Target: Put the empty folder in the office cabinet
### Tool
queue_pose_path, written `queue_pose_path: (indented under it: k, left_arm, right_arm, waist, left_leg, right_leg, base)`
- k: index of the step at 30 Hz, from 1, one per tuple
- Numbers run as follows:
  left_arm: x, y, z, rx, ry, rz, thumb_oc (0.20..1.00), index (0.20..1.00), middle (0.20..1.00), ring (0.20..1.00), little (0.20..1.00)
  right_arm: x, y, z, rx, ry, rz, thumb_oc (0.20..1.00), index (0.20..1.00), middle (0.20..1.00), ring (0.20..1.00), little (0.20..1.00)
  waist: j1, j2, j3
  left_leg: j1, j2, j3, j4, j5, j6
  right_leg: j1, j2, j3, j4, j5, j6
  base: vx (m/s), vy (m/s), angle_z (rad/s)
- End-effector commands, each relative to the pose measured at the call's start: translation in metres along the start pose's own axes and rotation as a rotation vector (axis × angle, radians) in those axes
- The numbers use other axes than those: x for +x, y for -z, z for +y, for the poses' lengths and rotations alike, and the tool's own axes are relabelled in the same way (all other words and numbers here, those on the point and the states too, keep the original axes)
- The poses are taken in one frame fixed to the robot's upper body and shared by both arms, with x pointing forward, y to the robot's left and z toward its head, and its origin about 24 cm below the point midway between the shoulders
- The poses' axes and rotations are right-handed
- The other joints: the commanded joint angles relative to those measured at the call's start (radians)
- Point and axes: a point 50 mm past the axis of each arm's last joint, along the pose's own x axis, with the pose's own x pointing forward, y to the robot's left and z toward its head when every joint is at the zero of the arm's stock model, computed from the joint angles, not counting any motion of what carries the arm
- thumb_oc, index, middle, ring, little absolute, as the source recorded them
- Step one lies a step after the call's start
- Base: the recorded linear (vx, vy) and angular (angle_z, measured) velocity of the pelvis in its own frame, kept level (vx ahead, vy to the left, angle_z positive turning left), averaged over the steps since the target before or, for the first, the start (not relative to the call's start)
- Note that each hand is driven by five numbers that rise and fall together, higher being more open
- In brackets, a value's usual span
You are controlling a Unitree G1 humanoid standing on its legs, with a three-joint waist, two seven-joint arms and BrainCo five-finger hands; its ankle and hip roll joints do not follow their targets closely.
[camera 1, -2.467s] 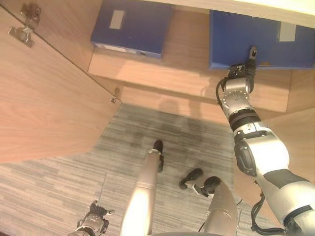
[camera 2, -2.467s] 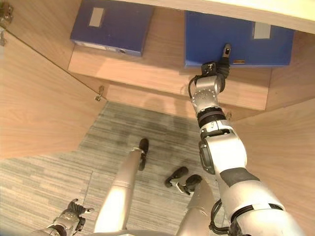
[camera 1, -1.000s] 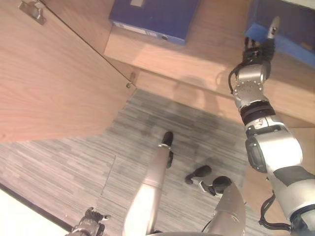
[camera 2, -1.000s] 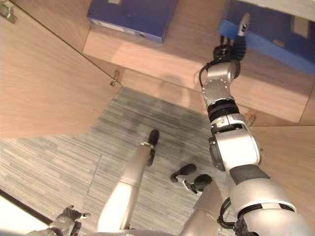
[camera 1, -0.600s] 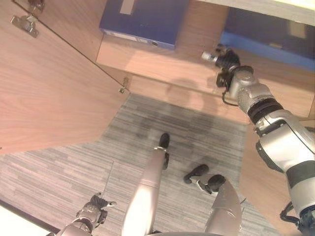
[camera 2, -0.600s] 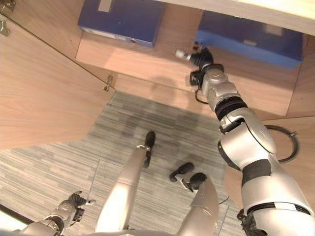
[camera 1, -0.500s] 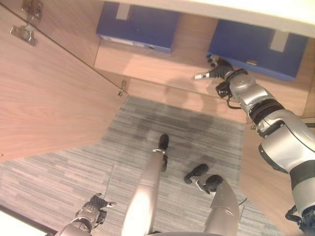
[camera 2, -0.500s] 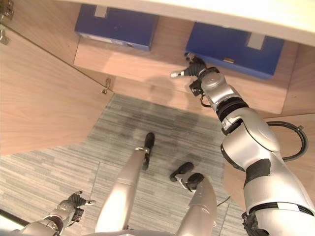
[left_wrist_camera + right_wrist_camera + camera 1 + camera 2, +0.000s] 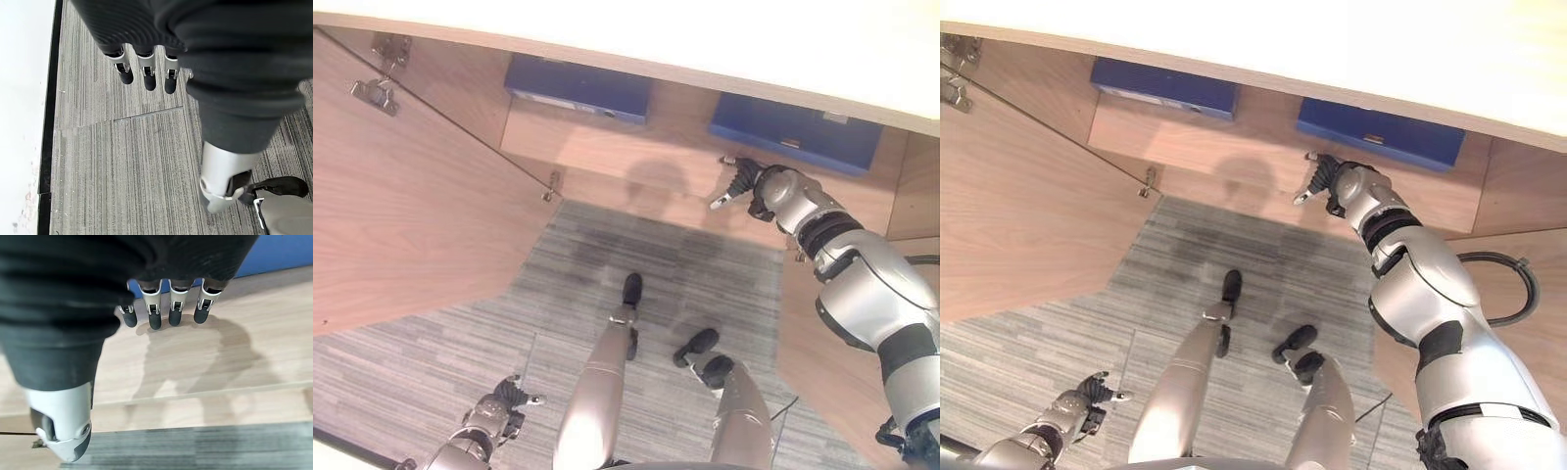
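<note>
Right hand [image 9: 1324, 182] is now hanging clear of the right blue folder [image 9: 1379, 135], fingers relaxed and spread, gripping nothing, hovering over the bare front of the cabinet shelf [image 9: 1234, 157]; 2.5 s ago it was reaching up against that folder's front edge, and by 0.5 s ago it was already drawing off toward the shelf front. The folder is lying flat at the back of the shelf, well apart from the left blue folder [image 9: 1163, 85]. Left hand [image 9: 1089, 394] is hanging low over the grey carpet [image 9: 440, 343], fingers spread and holding nothing, as before. Cabinet door [image 9: 401, 225] is standing open at the left
</note>
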Motion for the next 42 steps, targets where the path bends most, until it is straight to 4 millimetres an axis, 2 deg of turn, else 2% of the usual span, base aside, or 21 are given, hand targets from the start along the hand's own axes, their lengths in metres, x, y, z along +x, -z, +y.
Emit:
queue_pose_path:
  k: [1, 2, 5, 8, 13, 18, 20, 22, 23, 24, 26, 27, 29, 33, 34, 36, 37, 38, 40, 41, 42]
  left_arm:
    - [-0.001, 0.017, 0.009, 0.095, -0.018, 0.072, 1.000, 1.000, 1.000, 1.000, 1.000]
    - [-0.001, 0.017, 0.009, 0.096, -0.018, 0.073, 1.000, 1.000, 1.000, 1.000, 1.000]
    - [-0.002, 0.022, 0.007, 0.110, -0.006, 0.086, 1.000, 1.000, 1.000, 1.000, 1.000]
    - [-0.003, 0.030, 0.005, 0.124, 0.006, 0.107, 1.000, 1.000, 1.000, 1.000, 1.000]
    - [-0.006, 0.042, -0.002, 0.150, 0.039, 0.140, 1.000, 1.000, 1.000, 1.000, 1.000]
    - [-0.009, 0.053, -0.019, 0.175, 0.105, 0.178, 1.000, 1.000, 1.000, 1.000, 1.000]
    - [-0.013, 0.064, -0.029, 0.176, 0.141, 0.212, 1.000, 1.000, 1.000, 1.000, 1.000]
    - [-0.017, 0.077, -0.036, 0.206, 0.178, 0.256, 1.000, 1.000, 1.000, 1.000, 1.000]
    - [-0.018, 0.078, -0.036, 0.207, 0.179, 0.257, 1.000, 1.000, 1.000, 1.000, 1.000]
    - [-0.018, 0.078, -0.037, 0.237, 0.192, 0.255, 1.000, 1.000, 1.000, 1.000, 1.000]
    - [-0.017, 0.073, -0.039, 0.273, 0.205, 0.234, 1.000, 1.000, 1.000, 1.000, 1.000]
    - [-0.017, 0.072, -0.041, 0.284, 0.212, 0.230, 1.000, 1.000, 1.000, 1.000, 1.000]
    - [-0.015, 0.064, -0.043, 0.278, 0.204, 0.201, 1.000, 1.000, 1.000, 1.000, 1.000]
    - [-0.015, 0.062, -0.051, 0.222, 0.208, 0.196, 1.000, 1.000, 1.000, 1.000, 1.000]
    - [-0.015, 0.060, -0.055, 0.188, 0.211, 0.190, 1.000, 1.000, 1.000, 1.000, 1.000]
    - [-0.026, 0.073, -0.087, 0.140, 0.295, 0.232, 1.000, 1.000, 1.000, 1.000, 1.000]
    - [-0.026, 0.073, -0.087, 0.141, 0.296, 0.233, 1.000, 1.000, 1.000, 1.000, 1.000]
    - [-0.028, 0.076, -0.091, 0.145, 0.306, 0.241, 1.000, 1.000, 1.000, 1.000, 1.000]
    - [-0.028, 0.077, -0.092, 0.153, 0.307, 0.242, 1.000, 1.000, 1.000, 1.000, 1.000]
    - [-0.027, 0.072, -0.091, 0.167, 0.298, 0.224, 1.000, 1.000, 1.000, 1.000, 1.000]
    - [-0.026, 0.072, -0.089, 0.180, 0.295, 0.224, 1.000, 1.000, 1.000, 1.000, 1.000]
  right_arm:
    - [-0.009, 0.071, 0.030, -0.030, -0.098, 0.306, 1.000, 1.000, 1.000, 1.000, 1.000]
    - [-0.009, 0.071, 0.031, -0.030, -0.099, 0.306, 1.000, 1.000, 1.000, 1.000, 1.000]
    - [-0.008, 0.071, 0.068, -0.098, -0.186, 0.315, 1.000, 1.000, 1.000, 1.000, 1.000]
    - [-0.011, 0.073, 0.096, -0.125, -0.247, 0.317, 1.000, 1.000, 1.000, 1.000, 1.000]
    - [-0.022, 0.068, 0.163, -0.114, -0.419, 0.276, 1.000, 1.000, 1.000, 1.000, 1.000]
    - [-0.046, 0.061, 0.230, -0.027, -0.574, 0.259, 1.000, 1.000, 1.000, 1.000, 1.000]
    - [-0.058, 0.060, 0.254, 0.028, -0.637, 0.254, 1.000, 1.000, 1.000, 1.000, 1.000]
    - [-0.079, 0.066, 0.285, 0.089, -0.721, 0.272, 1.000, 1.000, 1.000, 1.000, 1.000]
    - [-0.079, 0.067, 0.286, 0.089, -0.722, 0.272, 1.000, 1.000, 1.000, 1.000, 1.000]
    - [-0.094, 0.080, 0.300, 0.126, -0.752, 0.321, 1.000, 1.000, 1.000, 1.000, 1.000]
    - [-0.105, 0.092, 0.309, 0.147, -0.763, 0.358, 1.000, 1.000, 1.000, 1.000, 1.000]
    - [-0.110, 0.096, 0.313, 0.153, -0.767, 0.370, 1.000, 1.000, 1.000, 1.000, 1.000]
    - [-0.118, 0.107, 0.316, 0.204, -0.745, 0.402, 1.000, 1.000, 1.000, 1.000, 1.000]
    - [-0.127, 0.115, 0.321, 0.323, -0.719, 0.439, 1.000, 1.000, 1.000, 1.000, 1.000]
    - [-0.131, 0.120, 0.322, 0.405, -0.690, 0.466, 1.000, 1.000, 1.000, 1.000, 1.000]
    - [-0.161, 0.148, 0.334, 0.673, -0.582, 0.630, 1.000, 1.000, 1.000, 1.000, 1.000]
    - [-0.161, 0.148, 0.335, 0.673, -0.582, 0.631, 1.000, 1.000, 1.000, 1.000, 1.000]
    - [-0.172, 0.158, 0.337, 0.718, -0.546, 0.688, 1.000, 1.000, 1.000, 1.000, 1.000]
    - [-0.188, 0.171, 0.342, 0.775, -0.503, 0.767, 1.000, 1.000, 1.000, 1.000, 1.000]
    - [-0.203, 0.180, 0.348, 0.829, -0.469, 0.838, 1.000, 1.000, 1.000, 1.000, 1.000]
    - [-0.210, 0.182, 0.352, 0.838, -0.471, 0.862, 1.000, 1.000, 1.000, 1.000, 1.000]
  waist:
    - [0.040, 0.034, 0.041]
    - [0.041, 0.035, 0.042]
    - [0.043, 0.037, 0.018]
    - [0.044, 0.039, -0.004]
    - [0.032, 0.032, -0.045]
    - [0.012, 0.019, -0.081]
    - [0.001, 0.013, -0.100]
    - [-0.020, 0.004, -0.140]
    - [-0.020, 0.005, -0.140]
    - [-0.038, 0.001, -0.159]
    - [-0.051, -0.007, -0.154]
    - [-0.055, -0.012, -0.150]
    - [-0.074, -0.021, -0.148]
    - [-0.100, -0.027, -0.164]
    - [-0.119, -0.025, -0.173]
    - [-0.209, -0.010, -0.230]
    - [-0.208, -0.011, -0.231]
    - [-0.229, -0.019, -0.244]
    - [-0.258, -0.016, -0.261]
    - [-0.282, -0.011, -0.262]
    - [-0.290, -0.010, -0.262]
  left_leg:
    - [0.066, 0.024, 0.047, -0.067, -0.020, -0.043]
    - [0.071, 0.025, 0.046, -0.072, -0.017, -0.044]
    - [0.157, 0.028, 0.052, -0.159, 0.019, -0.055]
    - [0.234, 0.031, 0.056, -0.223, 0.039, -0.063]
    - [0.360, 0.053, 0.066, -0.273, 0.048, -0.075]
    - [0.470, 0.096, 0.096, -0.267, 0.033, -0.084]
    - [0.513, 0.113, 0.106, -0.262, 0.028, -0.085]
    - [0.570, 0.127, 0.130, -0.280, 0.024, -0.089]
    - [0.574, 0.127, 0.131, -0.282, 0.024, -0.090]
    - [0.589, 0.131, 0.141, -0.277, 0.015, -0.092]
    - [0.572, 0.130, 0.134, -0.176, -0.028, -0.091]
    - [0.569, 0.126, 0.119, -0.103, -0.067, -0.085]
    - [0.580, 0.103, 0.095, 0.020, -0.124, -0.070]
    - [0.607, 0.080, 0.079, 0.108, -0.177, -0.056]
    - [0.624, 0.073, 0.078, 0.129, -0.195, -0.050]
    - [0.760, 0.048, 0.133, -0.012, -0.311, -0.016]
    - [0.763, 0.047, 0.134, -0.018, -0.308, -0.015]
    - [0.776, 0.026, 0.151, -0.084, -0.282, -0.008]
    - [0.797, 0.002, 0.157, -0.164, -0.270, -0.005]
    - [0.815, -0.024, 0.156, -0.225, -0.255, 0.001]
    - [0.825, -0.032, 0.160, -0.249, -0.249, 0.004]
  right_leg:
    - [0.103, 0.017, 0.026, -0.186, 0.105, 0.089]
    - [0.109, 0.020, 0.024, -0.192, 0.108, 0.089]
    - [0.180, 0.056, 0.021, -0.276, 0.134, 0.102]
    - [0.248, 0.085, 0.020, -0.336, 0.147, 0.107]
    - [0.377, 0.130, 0.032, -0.424, 0.158, 0.108]
    - [0.499, 0.186, 0.055, -0.528, 0.172, 0.106]
    - [0.539, 0.208, 0.073, -0.564, 0.176, 0.104]
    - [0.586, 0.237, 0.083, -0.613, 0.184, 0.107]
    - [0.590, 0.238, 0.083, -0.616, 0.186, 0.107]
    - [0.616, 0.247, 0.091, -0.639, 0.187, 0.107]
    - [0.633, 0.247, 0.102, -0.648, 0.190, 0.100]
    - [0.642, 0.248, 0.110, -0.652, 0.192, 0.096]
    - [0.649, 0.243, 0.123, -0.659, 0.202, 0.090]
    - [0.660, 0.254, 0.145, -0.662, 0.208, 0.090]
    - [0.658, 0.259, 0.159, -0.662, 0.211, 0.090]
    - [0.654, 0.277, 0.198, -0.667, 0.231, 0.108]
    - [0.653, 0.276, 0.199, -0.667, 0.232, 0.109]
    - [0.634, 0.260, 0.193, -0.668, 0.260, 0.110]
    - [0.610, 0.253, 0.203, -0.668, 0.292, 0.125]
    - [0.585, 0.246, 0.215, -0.661, 0.325, 0.138]
    - [0.578, 0.244, 0.220, -0.661, 0.336, 0.142]
  base:
    - [0.00, -0.019, 0.04]
    - [0.01, -0.032, 0.02]
    - [0.03, -0.036, -0.06]
    - [0.05, -0.042, -0.13]
    - [0.06, -0.063, -0.09]
    - [0.04, -0.112, -0.20]
    - [0.05, -0.110, -0.45]
    - [0.09, -0.095, -0.38]
    - [0.09, -0.075, -0.23]
    - [0.03, -0.054, -0.19]
    - [-0.03, -0.072, -0.18]
    - [-0.11, -0.055, -0.12]
    - [-0.09, -0.010, -0.11]
    - [-0.02, 0.042, -0.21]
    - [0.00, 0.143, -0.28]
    - [-0.02, 0.242, -0.34]
    - [-0.12, 0.186, -0.24]
    - [-0.12, 0.117, -0.24]
    - [-0.15, 0.196, -0.16]
    - [-0.15, 0.207, -0.17]
    - [-0.15, 0.196, -0.22]
